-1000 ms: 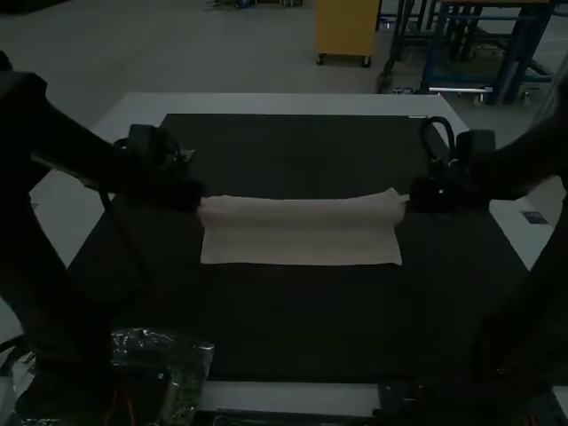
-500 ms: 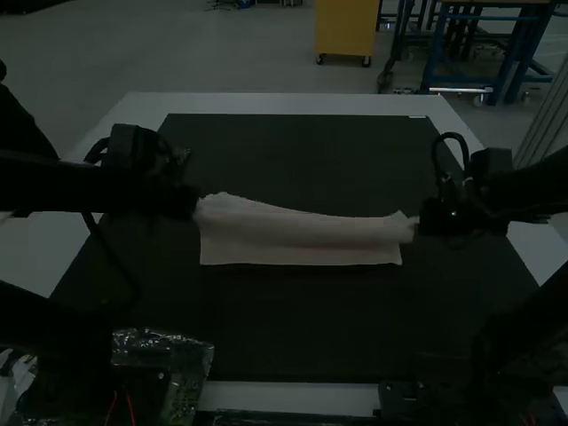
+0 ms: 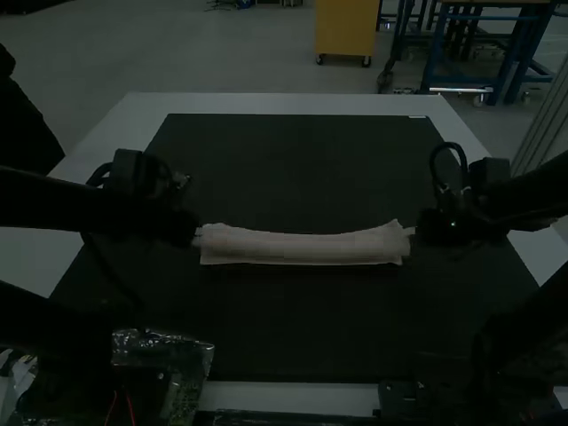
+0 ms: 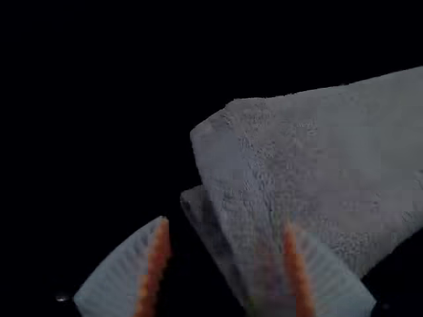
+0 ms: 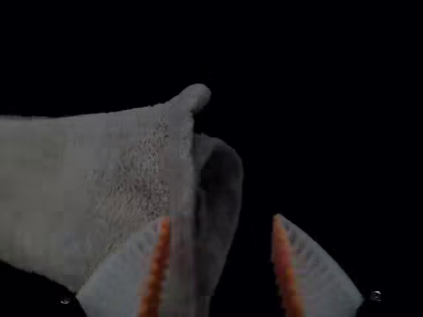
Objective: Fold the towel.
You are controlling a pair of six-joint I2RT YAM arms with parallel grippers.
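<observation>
The pale towel [image 3: 306, 248] lies as a narrow folded strip across the dark mat, with thin margins of a lower layer along its near side. At its left end is my left gripper [image 3: 196, 238], and at its right end my right gripper [image 3: 417, 232]. From the left wrist, the left gripper [image 4: 226, 223] is open, with the layered corner of the towel [image 4: 317, 158] partly between its fingers. The right wrist view has the right gripper [image 5: 221, 218] open around the other end of the towel [image 5: 125, 172], where a lower layer curls out past the upper edge.
The dark mat [image 3: 293, 169] covers most of the pale table [image 3: 293, 104]. A crinkled clear plastic bag [image 3: 191, 364] lies at the near left, beside the left arm's base.
Both grippers have come toward the table's near side. The towel's far edge has come nearer, leaving the cloth a much narrower strip.
</observation>
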